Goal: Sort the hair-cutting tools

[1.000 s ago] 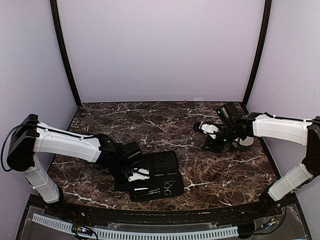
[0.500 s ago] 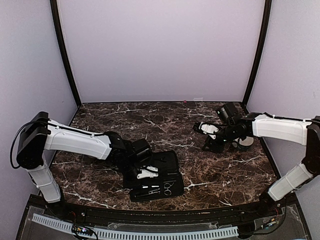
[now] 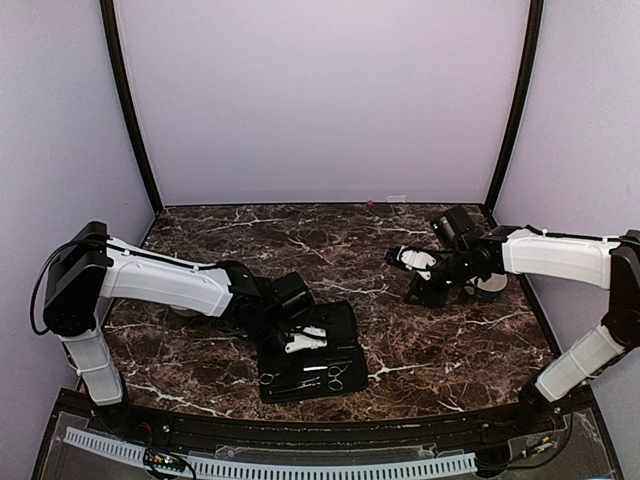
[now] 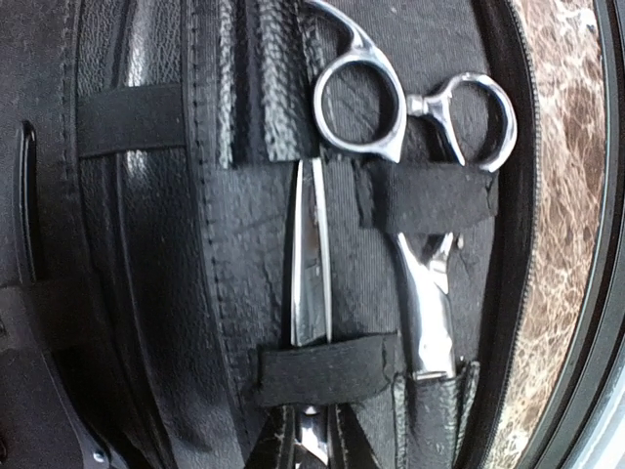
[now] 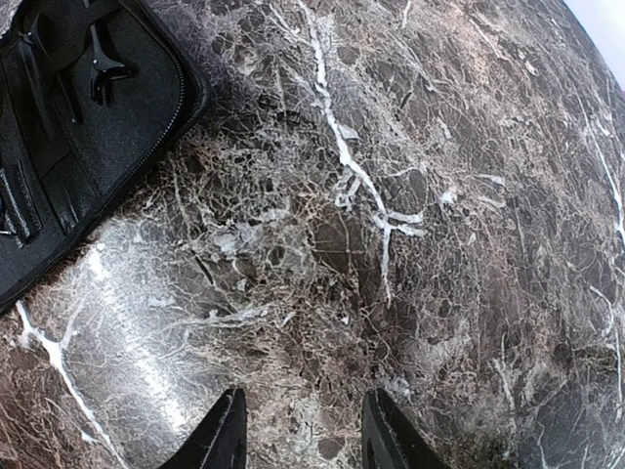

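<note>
Left gripper (image 3: 300, 342) sits low over open black case (image 3: 335, 325), wrist cam almost on it. Its jaws are nearly closed. Silver scissors (image 4: 311, 256) directly under it, tucked in the case under elastic straps (image 4: 327, 374), ring handles away from the gripper's base. Right gripper (image 5: 303, 440) hangs over bare marble table (image 5: 391, 195), fingers (image 5: 223, 435) spread, nothing between them. Case corner is ahead-left of it, well apart.
</note>
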Available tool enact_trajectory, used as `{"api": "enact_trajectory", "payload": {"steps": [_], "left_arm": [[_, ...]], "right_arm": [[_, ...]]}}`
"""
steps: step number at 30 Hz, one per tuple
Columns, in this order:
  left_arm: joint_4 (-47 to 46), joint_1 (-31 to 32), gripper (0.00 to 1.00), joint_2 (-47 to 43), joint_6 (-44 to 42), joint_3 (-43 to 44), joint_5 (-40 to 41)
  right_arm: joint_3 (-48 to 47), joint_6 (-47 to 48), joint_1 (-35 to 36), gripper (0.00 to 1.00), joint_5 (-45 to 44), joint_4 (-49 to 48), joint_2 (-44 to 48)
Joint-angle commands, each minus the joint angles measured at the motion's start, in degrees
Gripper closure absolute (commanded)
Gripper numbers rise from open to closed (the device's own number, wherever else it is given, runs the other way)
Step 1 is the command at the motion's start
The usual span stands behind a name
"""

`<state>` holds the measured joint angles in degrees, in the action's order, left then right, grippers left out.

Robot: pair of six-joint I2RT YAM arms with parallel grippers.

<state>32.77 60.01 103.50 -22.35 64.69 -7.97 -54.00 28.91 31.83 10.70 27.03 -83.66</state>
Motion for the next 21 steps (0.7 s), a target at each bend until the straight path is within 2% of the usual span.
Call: {"api": "enact_trajectory", "payload": {"steps": [1,5,7,9,12,13,21], "left_arm": [[-2.3,0.11,1.0,2.74,1.21,-0.45,-0.39],[-4.03,0.09,1.0,2.93,2.52,-0.56,-0.23],[-4.21,0.19,0.95,2.77,2.9,-0.7,-0.06],[-3.5,0.2,0.87,2.08,3.07,-0.86,0.39],[-1.57,0.76,0.63,-0.77,3.14,-1.0,1.44],[-1.0,1.11,0.59,-2.3,3.29,-1.12,1.9],[2.87,1.63,0.55,-15.73,7.66,-4.07,8.05]], "right_arm": [[-0.54,0.52,-0.24,0.6,0.94,-0.25,-0.37],[-0.58,0.51,-0.19,0.6,0.99,-0.14,-0.53],[-0.63,0.53,-0.2,0.6,0.96,-0.09,-0.56],[-0.58,0.53,-0.2,0.59,1.11,-0.04,-0.55],[-0.63,0.52,-0.19,0.59,1.21,-0.04,-0.54],[-0.63,0.5,-0.24,0.59,1.2,-0.04,-0.52],[-0.82,0.54,-0.2,0.59,1.34,0.13,-0.92]]}}
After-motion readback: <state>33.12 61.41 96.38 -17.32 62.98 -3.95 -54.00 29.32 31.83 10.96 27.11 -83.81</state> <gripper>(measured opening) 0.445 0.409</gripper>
